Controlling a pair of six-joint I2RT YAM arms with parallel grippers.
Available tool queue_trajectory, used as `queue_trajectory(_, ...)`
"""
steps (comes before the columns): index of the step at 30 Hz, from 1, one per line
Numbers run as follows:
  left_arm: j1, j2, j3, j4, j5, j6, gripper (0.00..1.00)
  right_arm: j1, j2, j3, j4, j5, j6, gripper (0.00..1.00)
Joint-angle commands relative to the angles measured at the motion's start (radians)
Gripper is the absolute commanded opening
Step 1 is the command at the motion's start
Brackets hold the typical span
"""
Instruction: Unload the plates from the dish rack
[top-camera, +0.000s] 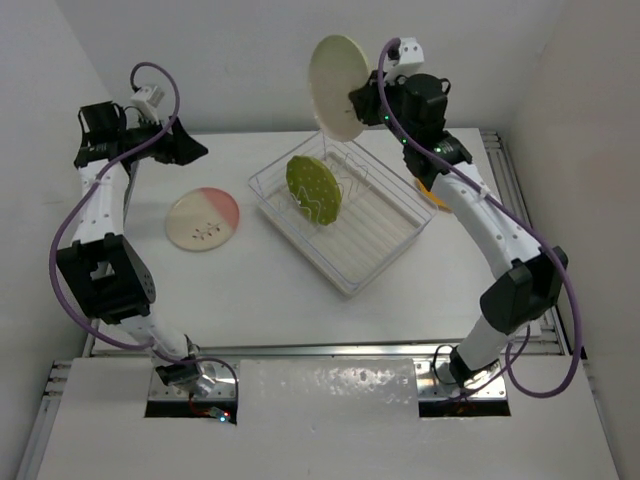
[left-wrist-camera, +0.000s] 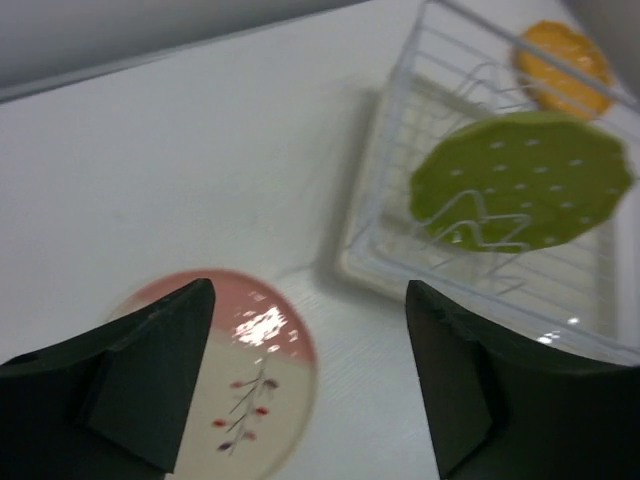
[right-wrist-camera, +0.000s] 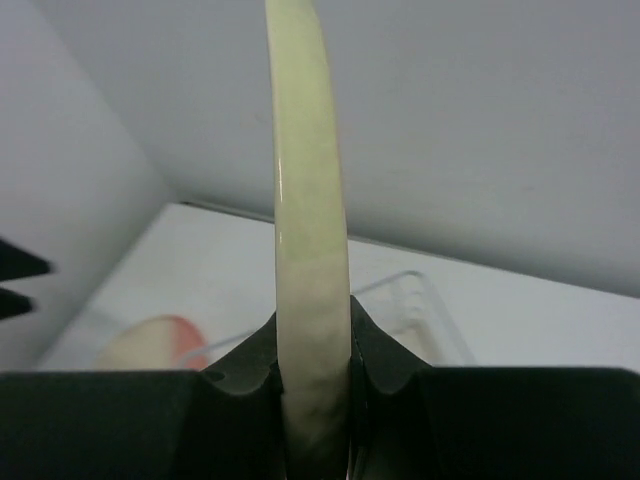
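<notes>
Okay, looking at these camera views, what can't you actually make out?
Orange plate: mostly hidden behind the right arm in the top view, blurred in the left wrist view.
Held pale plate: right wrist view shows only its rim edge-on, so no pattern.
Pink-and-cream plate: partly covered by the left gripper and cut off at the bottom edge, left wrist view.

Top cam: orange plate (top-camera: 423, 189) mostly behind R arm (top-camera: 480, 215); R wrist cam: pale plate (right-wrist-camera: 310, 250) edge-on, top cut off.
</notes>
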Motion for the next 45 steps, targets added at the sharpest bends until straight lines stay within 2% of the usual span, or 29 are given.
queue_trajectory(1,-0.048,-0.028,0.041,0.049,0.199,-0.123,0.78,0.050,0.096,0.043,0.240,-0.195,0.334,0.00)
queue_trajectory(3,-0.065,-0.034,0.032,0.138,0.230,-0.209,0.85,0.058,0.139,0.045,0.323,-0.274,0.496,0.00)
queue_trajectory(4,-0.067,-0.036,0.012,0.177,0.228,-0.317,0.91,0.067,0.178,0.040,0.357,-0.296,0.541,0.00)
queue_trajectory(7,-0.070,-0.042,-0.026,0.309,0.230,-0.463,0.93,0.089,0.256,0.063,0.444,-0.364,0.652,0.00)
queue_trajectory(11,-0.088,-0.031,-0.078,0.297,0.074,-0.472,0.94,0.135,0.331,0.111,0.512,-0.428,0.758,0.00)
queue_trajectory(14,-0.107,-0.007,-0.077,0.196,-0.055,-0.449,0.91,0.161,0.353,0.134,0.481,-0.431,0.769,0.00)
queue_trajectory(17,-0.108,0.006,-0.104,0.197,-0.076,-0.496,0.88,0.168,0.367,0.112,0.492,-0.444,0.804,0.00)
queue_trajectory(20,-0.110,-0.002,-0.137,0.284,-0.060,-0.587,0.85,0.168,0.377,0.077,0.538,-0.460,0.848,0.00)
queue_trajectory(24,-0.121,0.007,-0.138,0.289,-0.079,-0.588,0.84,0.170,0.374,0.031,0.608,-0.473,0.911,0.00)
queue_trajectory(26,-0.121,0.012,-0.144,0.280,-0.058,-0.587,0.79,0.170,0.373,0.025,0.613,-0.473,0.916,0.00)
queue_trajectory(28,-0.121,0.009,-0.170,0.321,0.008,-0.652,0.66,0.170,0.382,0.020,0.622,-0.479,0.931,0.00)
queue_trajectory(30,-0.121,-0.008,-0.206,0.471,0.119,-0.738,0.54,0.170,0.393,0.020,0.650,-0.493,0.963,0.00)
queue_trajectory(31,-0.121,-0.014,-0.245,0.544,0.184,-0.833,0.50,0.170,0.405,0.020,0.656,-0.506,0.974,0.00)
queue_trajectory(32,-0.119,-0.025,-0.258,0.645,0.211,-0.875,0.40,0.170,0.410,0.022,0.667,-0.514,0.994,0.00)
queue_trajectory(34,-0.121,-0.028,-0.276,0.704,0.275,-0.946,0.28,0.170,0.417,0.019,0.667,-0.525,1.009,0.00)
queue_trajectory(38,-0.115,-0.045,-0.269,0.695,0.320,-0.969,0.00,0.170,0.417,0.005,0.638,-0.530,1.002,0.00)
queue_trajectory(39,-0.105,-0.048,-0.266,0.688,0.326,-0.976,0.00,0.170,0.417,0.006,0.621,-0.530,0.994,0.00)
queue_trajectory(40,-0.102,-0.049,-0.266,0.686,0.329,-0.979,0.00,0.170,0.416,0.011,0.600,-0.528,0.974,0.02)
queue_trajectory(42,-0.089,-0.059,-0.269,0.682,0.331,-0.989,0.00,0.168,0.410,0.022,0.526,-0.522,0.944,0.18)
queue_trajectory(43,-0.072,-0.071,-0.270,0.685,0.323,-0.990,0.00,0.170,0.407,0.022,0.509,-0.516,0.909,0.44)
queue_trajectory(45,-0.049,-0.082,-0.284,0.694,0.316,-1.004,0.00,0.170,0.388,0.020,0.458,-0.507,0.873,0.65)
